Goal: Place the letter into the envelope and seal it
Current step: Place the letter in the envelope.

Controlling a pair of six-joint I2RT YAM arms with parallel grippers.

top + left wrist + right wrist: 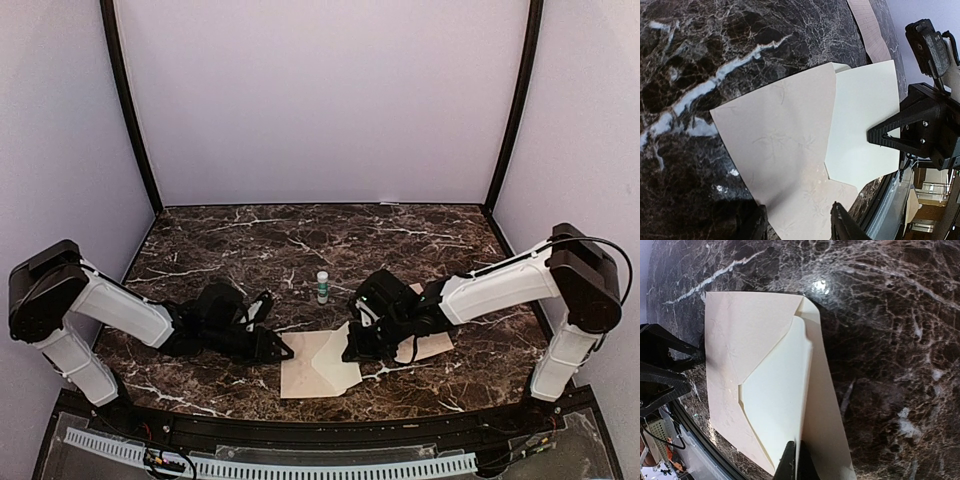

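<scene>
The cream envelope [318, 368] lies near the table's front edge with its flap open toward the right. In the right wrist view my right gripper [798, 460] is shut on the edge of the white letter, which is partly in the envelope, and holds it above the open flap. My left gripper [799, 227] is open, its two fingers straddling the envelope's left part [780, 145]; in the top view it [282, 350] sits at the envelope's left edge. Another tan envelope [436, 346] lies flat to the right, mostly under the right arm, and its corner [867, 25] shows in the left wrist view.
A small white glue stick [322, 287] with a green band stands upright behind the envelope, between the two arms. The table's black front rail [330, 432] runs just below the envelope. Lavender walls enclose the marble table [250, 240].
</scene>
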